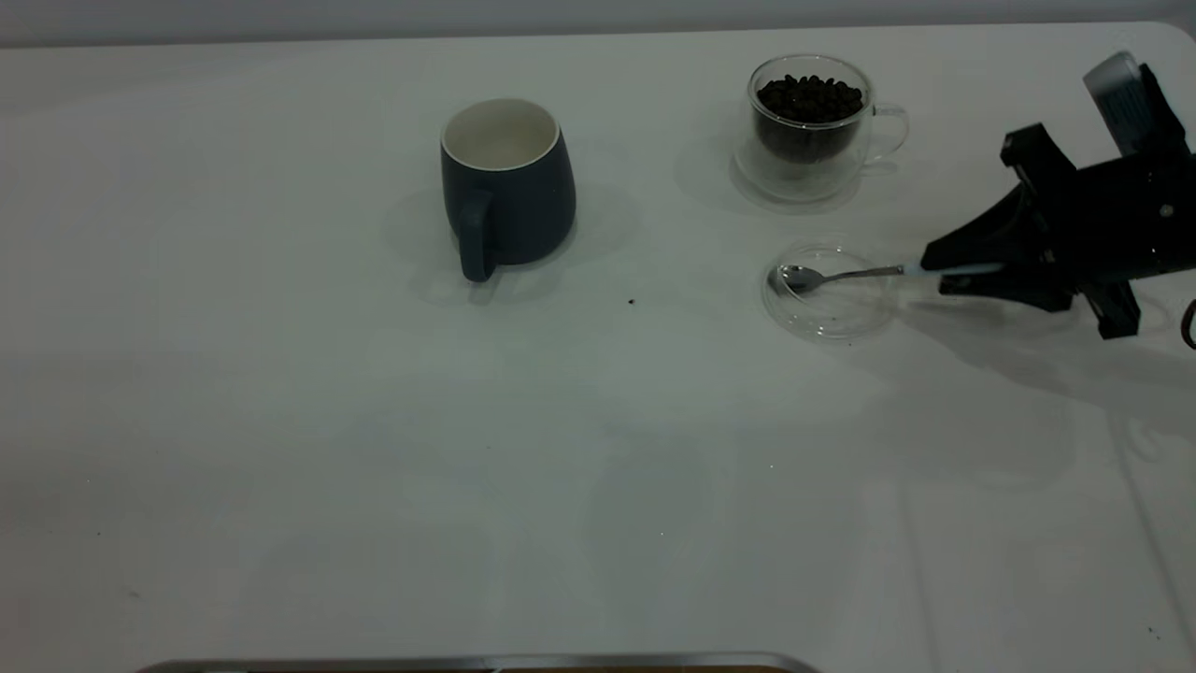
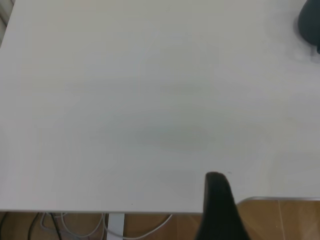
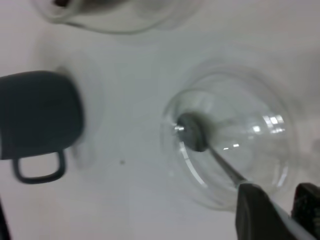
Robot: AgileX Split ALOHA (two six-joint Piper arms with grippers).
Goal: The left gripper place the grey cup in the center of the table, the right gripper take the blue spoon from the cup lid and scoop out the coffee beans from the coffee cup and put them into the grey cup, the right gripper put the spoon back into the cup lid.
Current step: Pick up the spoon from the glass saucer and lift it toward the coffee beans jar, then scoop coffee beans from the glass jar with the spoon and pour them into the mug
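Note:
The grey cup [image 1: 509, 187] stands upright left of the table's middle, handle toward the front, its cream inside bare. The coffee cup [image 1: 811, 126] stands at the back right with the coffee beans [image 1: 809, 98] heaped in it. The cup lid [image 1: 827, 292] lies in front of it. The blue spoon [image 1: 841, 275] rests with its bowl in the lid. My right gripper [image 1: 939, 269] is closing on the spoon's pale handle at the lid's right rim. The right wrist view shows the spoon [image 3: 192, 132], the lid [image 3: 270, 100], the grey cup [image 3: 40, 115] and my right gripper [image 3: 287, 212]. My left gripper [image 2: 217, 200] is parked at the table's front edge.
The white table [image 1: 374, 449] spreads wide in front and to the left. A small dark speck [image 1: 632, 302] lies between the grey cup and the lid. The grey cup shows at a corner of the left wrist view [image 2: 307, 20]. Cables hang below the table edge [image 2: 75, 222].

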